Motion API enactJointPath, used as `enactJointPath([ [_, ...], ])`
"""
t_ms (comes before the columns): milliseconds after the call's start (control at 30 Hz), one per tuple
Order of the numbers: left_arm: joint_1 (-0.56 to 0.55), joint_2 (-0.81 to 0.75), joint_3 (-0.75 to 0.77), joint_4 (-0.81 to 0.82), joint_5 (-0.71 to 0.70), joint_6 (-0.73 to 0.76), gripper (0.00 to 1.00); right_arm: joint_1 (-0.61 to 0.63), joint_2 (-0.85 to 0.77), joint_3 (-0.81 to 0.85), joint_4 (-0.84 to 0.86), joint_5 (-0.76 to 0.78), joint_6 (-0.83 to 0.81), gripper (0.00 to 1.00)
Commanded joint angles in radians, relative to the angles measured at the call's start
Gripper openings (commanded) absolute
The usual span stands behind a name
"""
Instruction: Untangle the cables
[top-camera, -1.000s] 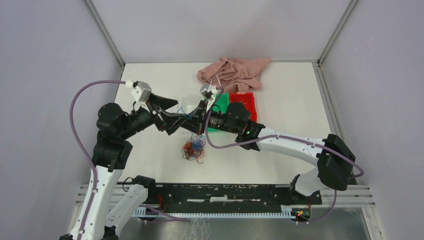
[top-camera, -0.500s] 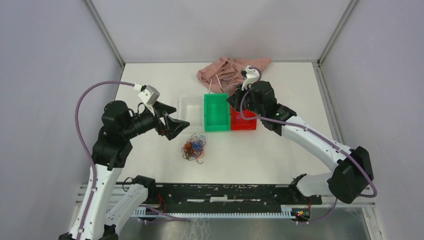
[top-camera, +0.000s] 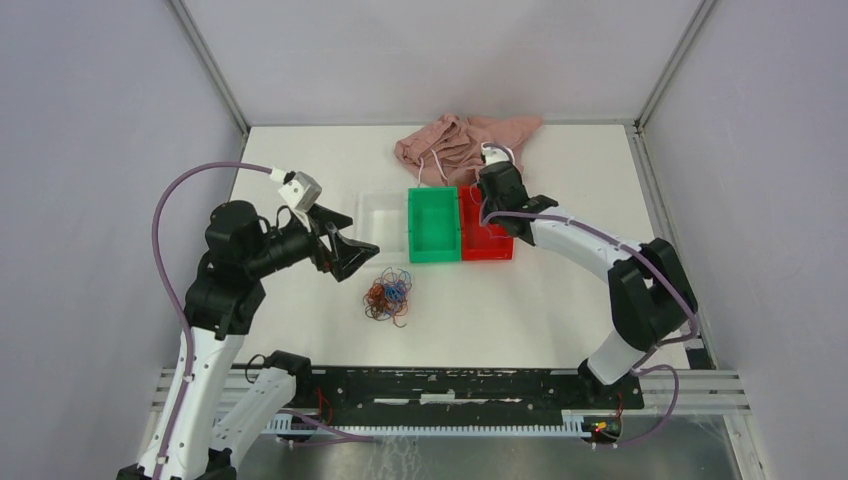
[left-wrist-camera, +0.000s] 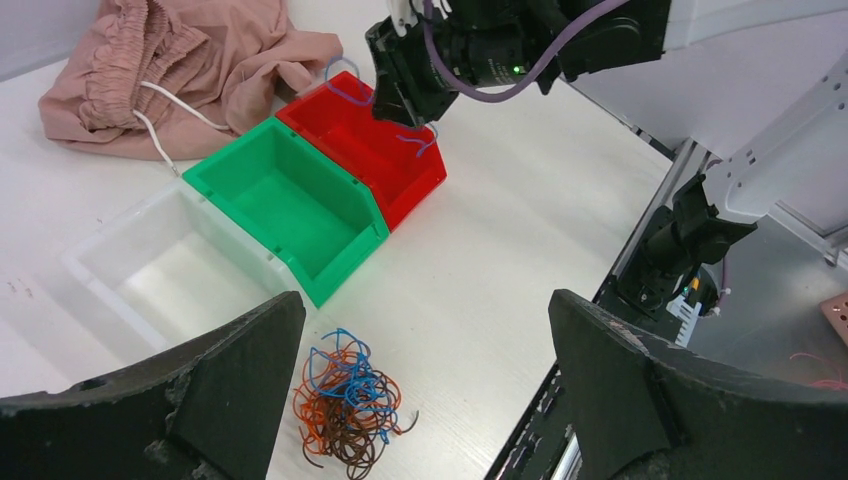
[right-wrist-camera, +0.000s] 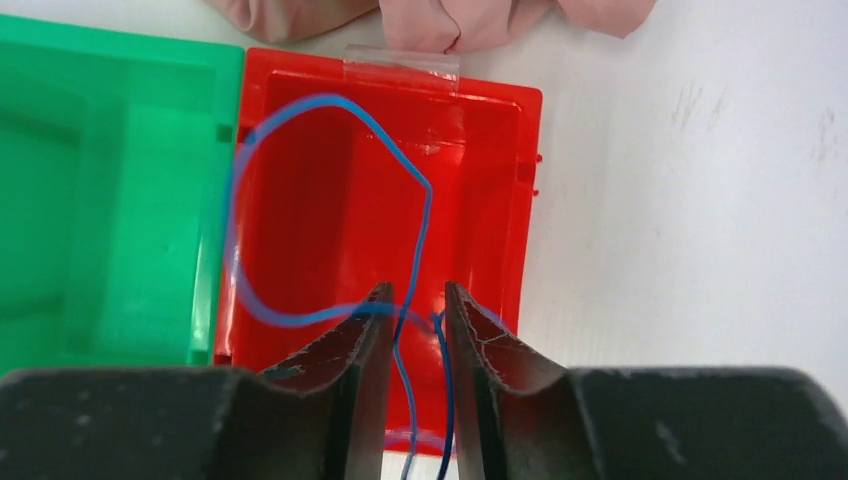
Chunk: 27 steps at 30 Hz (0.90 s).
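Over the red bin (right-wrist-camera: 480, 200), the right-hand one of three bins set in a row across the middle of the bench (top-camera: 560, 300), the right pincer (right-wrist-camera: 415, 295) points down at a slant. Its jaws are drawn almost together, with only a slim gap between the tips, and a single blue cable (right-wrist-camera: 427, 205) is caught in that gap. The cable curls out of the jaws in one wide loop over the inside of the bin, while its thin ends run back down between the two fingers. A green bin (top-camera: 433, 228) sits against the red bin's left side, and a white bin (top-camera: 382, 215) sits against the green one. A pink cloth (top-camera: 465, 143) lies crumpled at the far edge of the bench, just behind the bins. The tangle of cables (top-camera: 387, 295), a curly knot of orange-red, dark brown and blue strands, rests on bare bench between the row of bins and the near edge, a little left of centre and clear of everything else. The left pincer (top-camera: 365, 233) hangs above the bench beside the white bin, on the side toward the left edge, its jaws spread wide and holding nothing. In its own wrist view, the tangle shows low between its two black fingers (left-wrist-camera: 200, 400).
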Motion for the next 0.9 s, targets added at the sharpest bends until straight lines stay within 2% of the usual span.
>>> enactJointPath([
  [0,-0.003,-0.012,0.027,0.007,-0.009,0.057,0.99,-0.011,0.057,0.088,0.078,0.024,-0.032,0.37],
  [67,-0.003,-0.013,0.031,0.007,-0.01,0.062,0.99,-0.012,0.08,0.116,0.047,0.023,-0.016,0.51],
  [200,-0.003,-0.011,0.033,0.007,-0.01,0.073,0.99,-0.015,0.061,0.127,0.038,0.029,-0.01,0.63],
  [367,-0.003,-0.006,0.029,0.012,-0.006,0.072,0.99,-0.016,-0.004,0.126,0.034,-0.002,-0.006,0.6],
  [533,-0.003,0.003,0.004,0.012,-0.028,0.076,0.99,0.01,-0.101,0.061,0.077,-0.216,0.045,0.6],
  [700,-0.003,0.031,-0.005,-0.01,-0.077,0.096,0.99,0.196,-0.19,-0.065,0.148,-0.318,0.036,0.65],
  [867,-0.003,0.043,-0.014,-0.005,-0.085,0.121,0.99,0.354,-0.128,-0.098,0.202,-0.427,0.081,0.62],
])
